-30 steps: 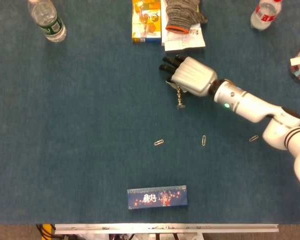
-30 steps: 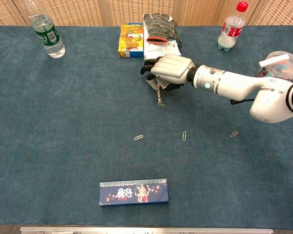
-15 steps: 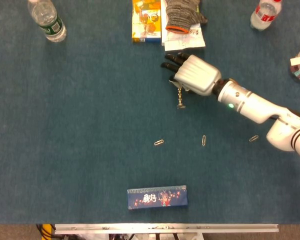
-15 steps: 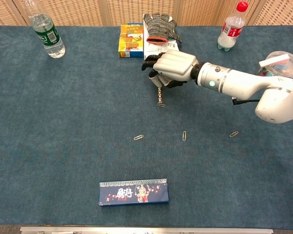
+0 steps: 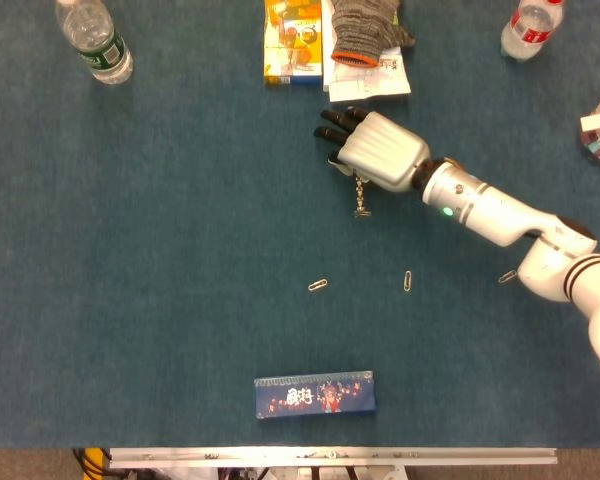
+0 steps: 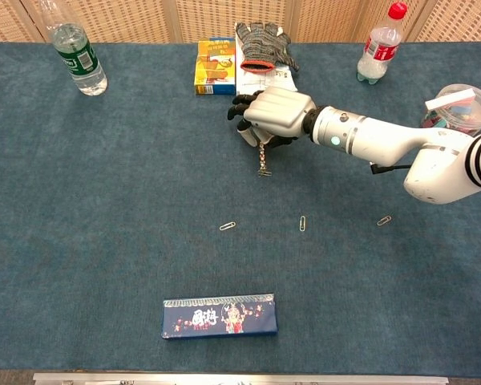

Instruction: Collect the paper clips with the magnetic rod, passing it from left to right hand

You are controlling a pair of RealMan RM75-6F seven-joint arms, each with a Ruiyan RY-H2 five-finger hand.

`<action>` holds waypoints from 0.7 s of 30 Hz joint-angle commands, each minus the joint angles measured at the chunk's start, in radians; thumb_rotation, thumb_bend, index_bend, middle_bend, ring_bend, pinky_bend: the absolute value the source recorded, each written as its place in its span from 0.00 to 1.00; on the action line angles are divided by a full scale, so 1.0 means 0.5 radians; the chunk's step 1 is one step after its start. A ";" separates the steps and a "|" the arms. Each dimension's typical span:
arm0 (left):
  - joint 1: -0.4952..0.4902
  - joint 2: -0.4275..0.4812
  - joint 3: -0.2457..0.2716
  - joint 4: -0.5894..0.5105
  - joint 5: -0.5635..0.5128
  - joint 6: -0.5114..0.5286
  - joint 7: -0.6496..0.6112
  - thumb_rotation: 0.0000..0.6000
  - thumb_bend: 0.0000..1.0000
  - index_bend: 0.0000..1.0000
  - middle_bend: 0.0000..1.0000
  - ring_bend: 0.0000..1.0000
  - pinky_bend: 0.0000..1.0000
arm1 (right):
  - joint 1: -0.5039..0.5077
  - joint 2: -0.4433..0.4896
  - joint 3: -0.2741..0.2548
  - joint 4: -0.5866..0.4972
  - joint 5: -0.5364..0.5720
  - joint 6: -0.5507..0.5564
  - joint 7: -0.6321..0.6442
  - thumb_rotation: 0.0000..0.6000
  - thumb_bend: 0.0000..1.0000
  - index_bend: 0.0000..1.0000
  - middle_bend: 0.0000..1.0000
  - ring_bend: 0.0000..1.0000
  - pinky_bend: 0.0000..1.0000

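Observation:
My right hand (image 5: 375, 150) (image 6: 272, 116) hovers over the blue table, back of the hand up, fingers curled around the magnetic rod (image 5: 359, 184) (image 6: 261, 154). Only the rod's lower end shows below the palm, with a small clump of paper clips (image 5: 361, 208) (image 6: 264, 171) hanging at its tip near the cloth. Three loose paper clips lie nearer the front: one (image 5: 318, 285) (image 6: 228, 226), a second (image 5: 408, 281) (image 6: 302, 223), and a third (image 5: 506, 277) (image 6: 383, 220) beside my right forearm. My left hand appears in neither view.
A blue printed box (image 5: 314, 394) (image 6: 219, 316) lies near the front edge. At the back are an orange box (image 5: 292, 40), a knit glove (image 5: 368, 25) on papers, and two water bottles (image 5: 96, 40) (image 5: 530, 28). A clear plastic tub (image 6: 463, 108) stands far right.
My right hand shifted a little right and back, then returned left to about where it began. The rod's tip with its clips stayed over the same spot.

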 commanded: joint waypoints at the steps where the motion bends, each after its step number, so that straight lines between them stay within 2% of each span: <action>1: 0.002 -0.002 0.001 0.004 0.002 0.001 -0.005 1.00 0.36 0.08 0.00 0.00 0.00 | -0.003 -0.010 -0.007 0.017 -0.003 -0.008 -0.002 1.00 0.89 0.54 0.18 0.07 0.21; 12: 0.008 0.002 0.003 -0.006 0.005 0.011 -0.003 1.00 0.36 0.08 0.00 0.00 0.00 | -0.053 0.042 -0.040 0.003 -0.014 0.009 -0.028 1.00 0.89 0.54 0.18 0.07 0.20; 21: 0.002 0.001 0.003 -0.024 0.020 0.020 0.016 1.00 0.36 0.08 0.00 0.00 0.00 | -0.138 0.249 -0.038 -0.258 0.008 0.067 -0.207 1.00 0.89 0.54 0.18 0.07 0.20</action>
